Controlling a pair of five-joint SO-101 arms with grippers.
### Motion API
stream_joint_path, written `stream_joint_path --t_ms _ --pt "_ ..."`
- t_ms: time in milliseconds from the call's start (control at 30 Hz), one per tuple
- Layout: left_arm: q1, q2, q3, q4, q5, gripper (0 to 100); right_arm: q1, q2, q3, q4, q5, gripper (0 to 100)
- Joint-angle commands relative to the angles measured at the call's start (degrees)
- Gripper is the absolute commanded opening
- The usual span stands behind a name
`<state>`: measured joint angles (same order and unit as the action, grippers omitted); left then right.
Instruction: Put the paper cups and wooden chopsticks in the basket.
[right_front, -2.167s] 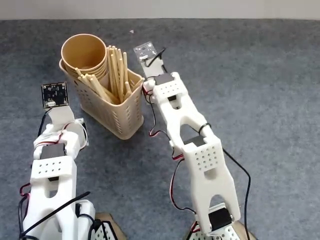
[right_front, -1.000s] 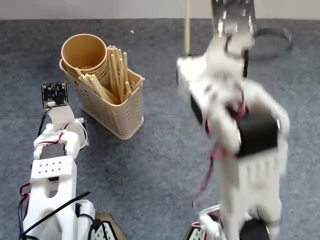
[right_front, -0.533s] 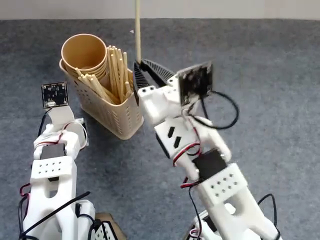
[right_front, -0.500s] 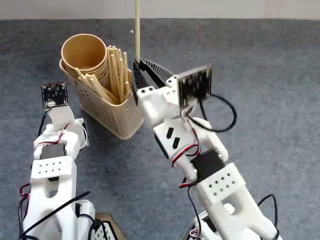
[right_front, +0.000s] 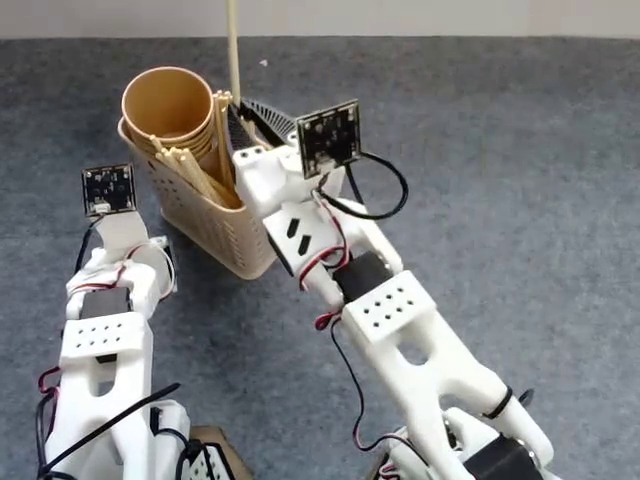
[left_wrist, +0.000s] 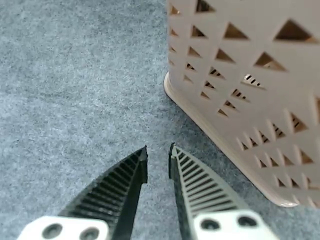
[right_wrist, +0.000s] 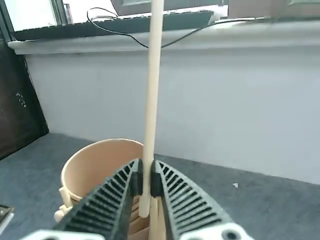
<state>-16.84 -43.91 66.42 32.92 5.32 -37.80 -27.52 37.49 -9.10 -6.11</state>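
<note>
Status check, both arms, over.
Right gripper shut on chopstick, upright over basket. Left gripper open, beside basket wall. No obstruction seen.

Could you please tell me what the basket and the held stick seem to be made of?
The basket: likely moulded plastic, beige, matt, with cut-out triangular holes. The stick, in the right tool: apparently bare pale wood, smooth, round, no shine.

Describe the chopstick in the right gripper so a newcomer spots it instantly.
Find the beige basket on the grey carpet. Above its rim the right gripper pinches one chopstick. It alone stands upright; other chopsticks lean inside beside the paper cups.
</note>
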Motion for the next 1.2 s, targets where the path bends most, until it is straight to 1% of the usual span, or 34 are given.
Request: stream_joint_path --t_ms 0,67,133,367,433,500,600,667,733,800,933,1033,1167 --pt "0.4 -0.9 -0.2 -1.1 -0.4 10 -0.5 -0.1 -2.8 -0.7 -0.9 4.9" --pt "0.4 -0.9 -0.2 -1.1 -0.4 10 -1.2 -0.1 -2.8 -0.7 -3.3 8.4" --pt "0.4 -0.9 -0.2 -1.1 -0.4 10 -1.6 -0.1 -2.8 -0.7 -4.6 9.8" --pt "0.4 -0.9 -0.2 -1.1 -0.4 10 -2.0 -0.1 -2.8 -0.6 -4.4 9.8" --pt "0.4 -0.9 -0.2 -1.1 -0.4 10 -2.0 -0.6 -3.1 2.0 -4.0 9.7" --pt "0.2 -0.9 -0.2 -1.1 -0.4 10 -2.0 -2.6 -3.4 12.8 -0.4 7.3" --pt "0.0 -1.7 -0.9 -0.9 -0.4 10 -2.3 -8.9 -8.3 31.4 4.8 0.0" --pt "-0.1 -3.8 -1.7 -0.4 -0.4 9 -1.9 -14.6 -10.9 41.8 5.8 0.6" --pt "-0.1 -8.4 -1.5 2.0 -0.4 9 -0.8 -21.1 -9.4 49.5 5.8 0.5" --pt "-0.1 -14.6 -0.4 4.6 -0.4 10 0.1 -28.2 -5.5 53.9 5.8 0.5" --pt "0.3 -29.8 7.3 5.2 -0.7 10 0.2 -42.8 10.2 54.7 6.1 0.5" --pt "0.4 -40.9 14.7 5.2 -5.0 10 0.3 -54.0 22.3 54.8 6.2 0.5" --pt "0.4 -54.4 26.1 5.5 -10.1 10 5.6 -68.5 36.4 54.8 6.2 0.5"
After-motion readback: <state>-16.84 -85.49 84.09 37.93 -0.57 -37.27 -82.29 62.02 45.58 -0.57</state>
